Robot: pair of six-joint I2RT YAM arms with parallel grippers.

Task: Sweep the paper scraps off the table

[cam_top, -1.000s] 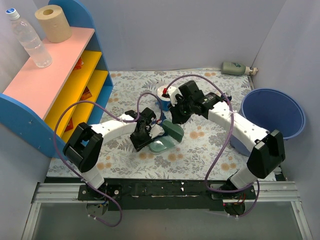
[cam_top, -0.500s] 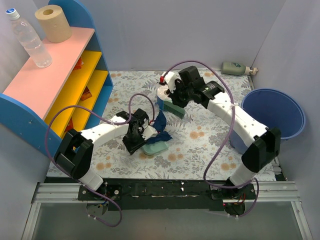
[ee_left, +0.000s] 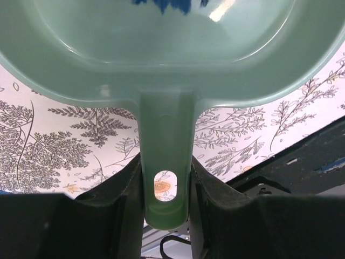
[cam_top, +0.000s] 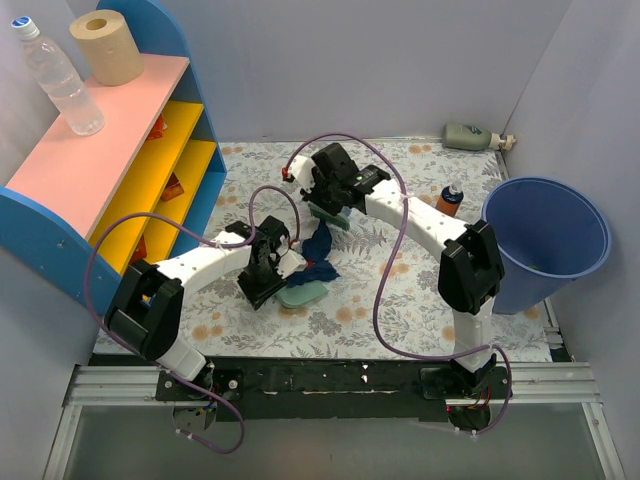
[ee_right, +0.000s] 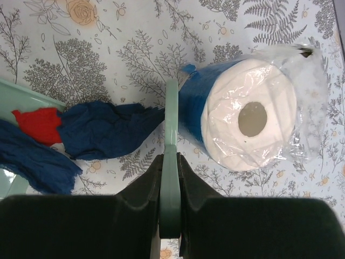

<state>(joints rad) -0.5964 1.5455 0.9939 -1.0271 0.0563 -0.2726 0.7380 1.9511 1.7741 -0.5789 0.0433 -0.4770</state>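
Observation:
My left gripper (cam_top: pixel 262 283) is shut on the handle (ee_left: pixel 164 162) of a pale green dustpan (cam_top: pixel 303 293), whose pan (ee_left: pixel 161 54) lies flat on the leaf-print table (cam_top: pixel 400 290). A large dark blue paper wad (cam_top: pixel 318 245) lies at the pan's mouth, partly over its rim (ee_right: pixel 21 97). A red scrap (ee_right: pixel 38 125) sits beside the blue wad (ee_right: pixel 105 129). A bit of blue shows at the pan's far edge (ee_left: pixel 161 5). My right gripper (cam_top: pixel 328 203) is shut on a green hand brush (ee_right: pixel 171 124) standing between the blue wad and the tissue roll. The other scraps are out of view.
A blue-wrapped white tissue roll (ee_right: pixel 253 118) lies against the brush. An orange bottle (cam_top: pixel 450 198) stands to the right, near a blue bucket (cam_top: pixel 545 240). The pink-topped shelf (cam_top: pixel 110 150) is on the left. A grey-green bottle (cam_top: pixel 470 135) lies at the back.
My right arm has swung left and back with the brush, from the table's middle to behind the blue wad. The dustpan has shifted slightly left. The orange bottle is now uncovered.

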